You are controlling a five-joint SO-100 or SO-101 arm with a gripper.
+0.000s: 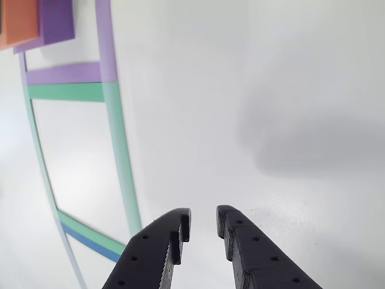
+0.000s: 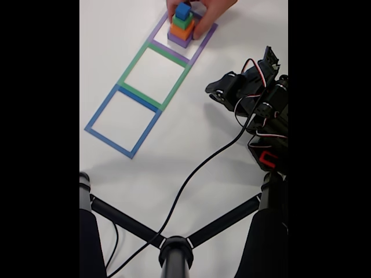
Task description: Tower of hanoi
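Stacked in the purple square (image 2: 200, 47), the blocks (image 2: 182, 28) are touched by a hand (image 2: 204, 11). Well apart, the gripper (image 1: 203, 224) is seen over bare table (image 1: 271, 90), jaws narrowly parted, nothing held.

Black printed arm (image 2: 261, 104) with red-and-white servo wires, black cable; hand (image 1: 203, 226) of two serrated, dimpled fingers.

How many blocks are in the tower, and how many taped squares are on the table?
Blocks: 4, purple, orange, green, blue
Taped squares: 3, purple, green, blue
Total: 7
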